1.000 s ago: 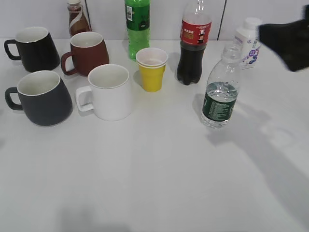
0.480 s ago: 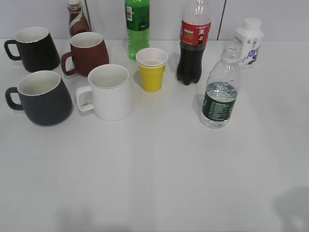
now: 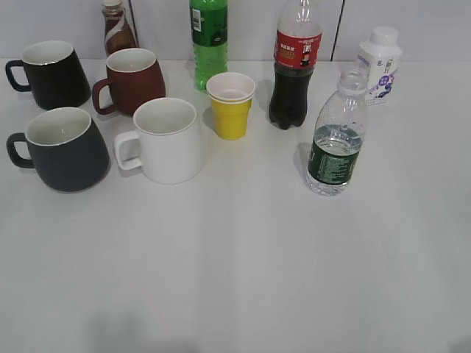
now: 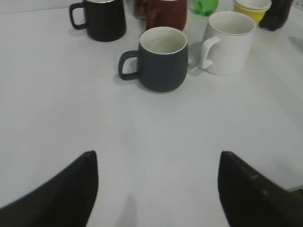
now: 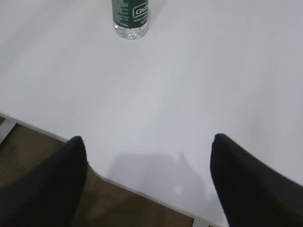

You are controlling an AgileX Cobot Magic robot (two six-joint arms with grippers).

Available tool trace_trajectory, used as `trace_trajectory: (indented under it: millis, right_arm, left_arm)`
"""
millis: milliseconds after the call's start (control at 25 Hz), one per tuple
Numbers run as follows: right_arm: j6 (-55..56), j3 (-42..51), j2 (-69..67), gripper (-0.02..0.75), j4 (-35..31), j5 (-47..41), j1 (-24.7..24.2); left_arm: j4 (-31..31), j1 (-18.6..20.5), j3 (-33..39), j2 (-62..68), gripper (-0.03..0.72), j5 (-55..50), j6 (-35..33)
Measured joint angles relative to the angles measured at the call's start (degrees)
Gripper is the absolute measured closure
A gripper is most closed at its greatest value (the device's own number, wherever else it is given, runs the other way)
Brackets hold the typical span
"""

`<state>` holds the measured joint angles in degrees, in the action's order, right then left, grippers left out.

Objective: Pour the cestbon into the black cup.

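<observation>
The cestbon [image 3: 335, 140], a clear ribbed bottle with a dark green label and no cap, stands upright at the right of the table, partly filled; its base shows at the top of the right wrist view [image 5: 130, 16]. The black cup [image 3: 65, 150], a charcoal mug with a white inside, stands at the left; it also shows in the left wrist view [image 4: 161, 61]. My left gripper [image 4: 156, 163] is open and empty above bare table, well short of the cup. My right gripper [image 5: 149, 146] is open and empty over the table's near edge, far from the bottle. Neither gripper shows in the exterior view.
A glossy black mug [image 3: 51, 73], a red-brown mug [image 3: 132, 79], a white mug [image 3: 165, 140] and a yellow paper cup [image 3: 232, 105] stand near the black cup. A green soda bottle [image 3: 210, 37], a cola bottle [image 3: 294, 66] and a white bottle [image 3: 379, 62] line the back.
The right arm, in view at the upper right one second ago, has withdrawn out of the exterior view. Bottles and mugs have not moved.
</observation>
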<state>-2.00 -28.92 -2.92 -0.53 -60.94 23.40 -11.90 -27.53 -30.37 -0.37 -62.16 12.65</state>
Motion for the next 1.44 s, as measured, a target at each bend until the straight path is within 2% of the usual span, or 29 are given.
trace_trajectory:
  millis: [360,480,600,720,1440]
  right_arm:
    - [0.8,0.0,0.5,0.193,0.9,1.3,-0.4]
    - [0.8,0.0,3.0,0.196,0.5,1.4,-4.8]
    - [0.9,0.0,3.4,0.198,0.9,1.4,-12.4]
    - [0.9,0.0,3.4,0.198,0.9,1.4,-17.7]
    - [1.0,0.0,3.4,0.201,0.5,1.4,-18.6]
  left_arm:
    - [0.3,0.5,0.1,0.0,0.096,0.7,-0.3]
    - [0.3,7.7,0.2,0.0,0.106,0.8,-0.4]
    - [0.4,18.9,0.2,0.0,0.122,0.8,-0.4]
    - [0.4,24.5,0.2,0.0,0.142,0.9,-0.4]
    - [0.7,25.1,0.2,0.0,0.26,0.9,-0.4]
